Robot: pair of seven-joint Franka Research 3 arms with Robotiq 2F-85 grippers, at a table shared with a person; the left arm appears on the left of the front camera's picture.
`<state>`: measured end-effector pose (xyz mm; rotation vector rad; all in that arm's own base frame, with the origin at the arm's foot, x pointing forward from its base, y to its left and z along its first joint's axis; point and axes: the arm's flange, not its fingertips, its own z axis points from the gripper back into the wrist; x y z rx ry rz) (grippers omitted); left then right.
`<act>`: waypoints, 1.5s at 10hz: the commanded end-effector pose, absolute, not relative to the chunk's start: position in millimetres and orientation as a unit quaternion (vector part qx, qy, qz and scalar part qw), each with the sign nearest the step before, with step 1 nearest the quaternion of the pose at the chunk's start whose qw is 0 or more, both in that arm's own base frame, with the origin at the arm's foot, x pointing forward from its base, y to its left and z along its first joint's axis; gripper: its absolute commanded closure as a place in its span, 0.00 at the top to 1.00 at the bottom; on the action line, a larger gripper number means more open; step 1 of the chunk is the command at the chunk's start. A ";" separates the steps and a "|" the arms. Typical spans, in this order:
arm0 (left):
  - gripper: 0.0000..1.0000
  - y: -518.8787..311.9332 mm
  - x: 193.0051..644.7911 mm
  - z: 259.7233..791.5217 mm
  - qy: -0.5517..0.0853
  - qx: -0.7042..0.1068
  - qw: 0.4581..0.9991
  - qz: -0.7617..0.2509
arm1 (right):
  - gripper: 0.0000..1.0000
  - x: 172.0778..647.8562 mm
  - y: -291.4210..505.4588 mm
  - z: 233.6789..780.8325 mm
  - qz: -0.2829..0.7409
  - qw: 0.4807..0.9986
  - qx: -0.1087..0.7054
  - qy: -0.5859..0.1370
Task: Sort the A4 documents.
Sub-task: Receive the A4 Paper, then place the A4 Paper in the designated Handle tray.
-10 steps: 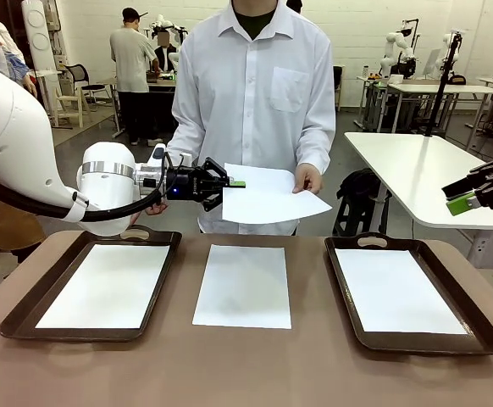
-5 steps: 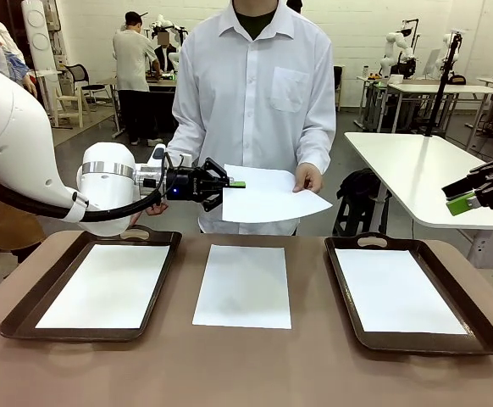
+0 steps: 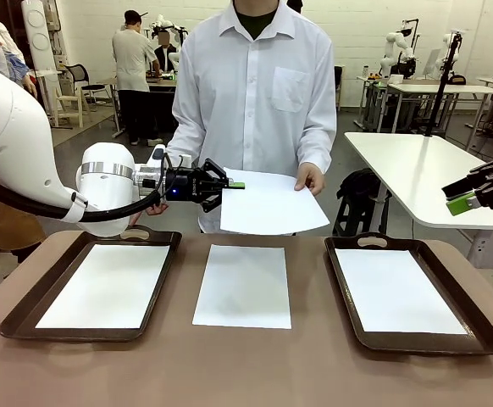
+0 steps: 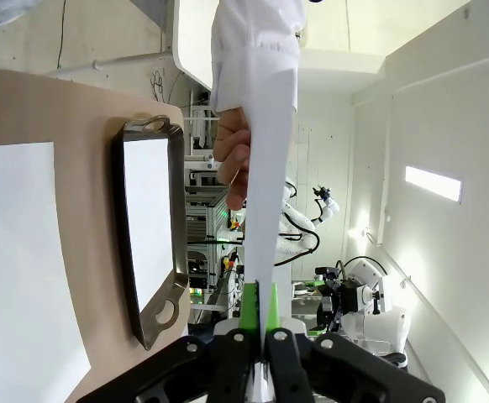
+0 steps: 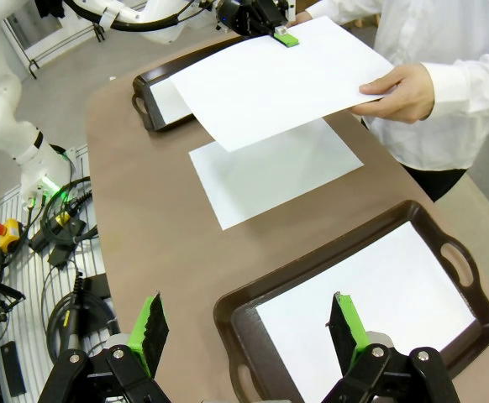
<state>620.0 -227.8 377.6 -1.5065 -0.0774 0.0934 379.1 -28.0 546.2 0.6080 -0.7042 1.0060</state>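
Observation:
A white A4 sheet (image 3: pixel 268 203) hangs in the air above the table's far edge. My left gripper (image 3: pixel 235 185) is shut on its left edge, and the person's hand (image 3: pixel 309 178) holds its right edge. In the left wrist view the sheet (image 4: pixel 271 168) runs edge-on up from the shut green pads (image 4: pixel 261 304). Another sheet (image 3: pixel 243 285) lies flat on the table in the middle. One sheet (image 3: pixel 107 284) lies in the left tray and one sheet (image 3: pixel 397 290) in the right tray. My right gripper (image 3: pixel 465 202) hovers open at the far right, above the right tray (image 5: pixel 328 260).
Two dark brown handled trays stand on the brown table: left tray (image 3: pixel 24 318) and right tray (image 3: pixel 475 326). The person in a white shirt (image 3: pixel 259 93) stands at the far side. A white table (image 3: pixel 416 170) is behind on the right.
The held sheet has sagged lower at its front edge and hangs more steeply between my left gripper and the person's hand. Both arms have kept their places.

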 end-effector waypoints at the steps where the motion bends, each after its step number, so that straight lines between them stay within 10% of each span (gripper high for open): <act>1: 0.00 -229.0 620.8 378.4 -0.037 -0.686 0.726 0.042 | 1.00 379.4 -27.7 544.5 0.464 0.776 0.281 -0.323; 15: 0.01 -188.8 609.0 426.2 0.007 -0.616 0.786 -0.046 | 1.00 379.4 -27.7 544.5 0.464 0.776 0.281 -0.323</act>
